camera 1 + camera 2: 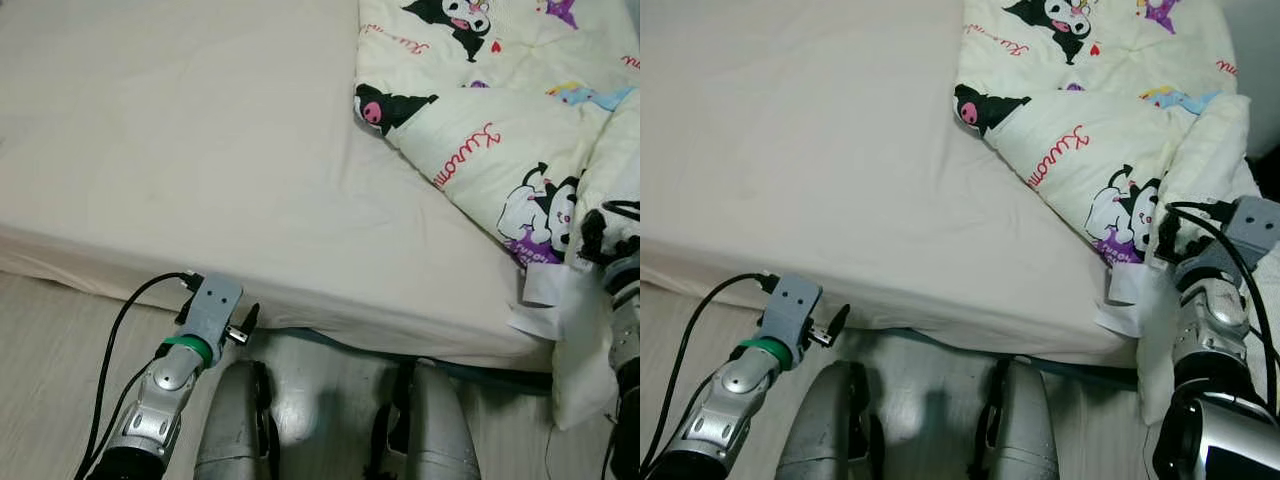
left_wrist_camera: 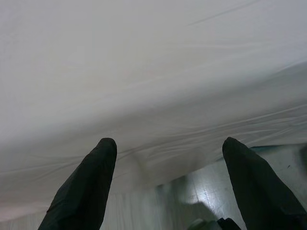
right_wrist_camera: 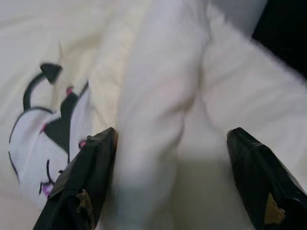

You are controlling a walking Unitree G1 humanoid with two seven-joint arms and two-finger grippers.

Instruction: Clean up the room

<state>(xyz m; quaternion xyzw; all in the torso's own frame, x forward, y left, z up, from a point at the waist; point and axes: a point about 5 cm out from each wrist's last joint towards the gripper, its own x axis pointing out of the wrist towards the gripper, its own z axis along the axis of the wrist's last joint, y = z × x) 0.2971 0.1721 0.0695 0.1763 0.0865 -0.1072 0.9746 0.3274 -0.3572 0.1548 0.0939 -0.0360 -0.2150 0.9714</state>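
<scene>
White quilt fold (image 3: 158, 120) between right fingers (image 3: 84, 187).

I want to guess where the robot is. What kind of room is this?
Most likely a bedroom: there is a bed with a plain sheet, and a cartoon-print quilt bunched up on it.

The bed (image 1: 180, 150) is covered by a matt cream cloth sheet, smooth over the top and finely creased along the near edge. A soft quilted cloth comforter (image 1: 480, 120), pale yellow and printed with cartoon figures, is seen puffy and matt, with a white paper-like tag (image 1: 545, 290) at its hem. The floor (image 1: 45, 330) is laid in pale wood-look boards with a slight sheen. The arms are finished in brushed silver metal, glossy on the rounded parts. The left claw (image 2: 168, 187) is formed of matt black plastic fingers; the right claw (image 3: 170, 187) looks the same, scuffed at the tips
</scene>
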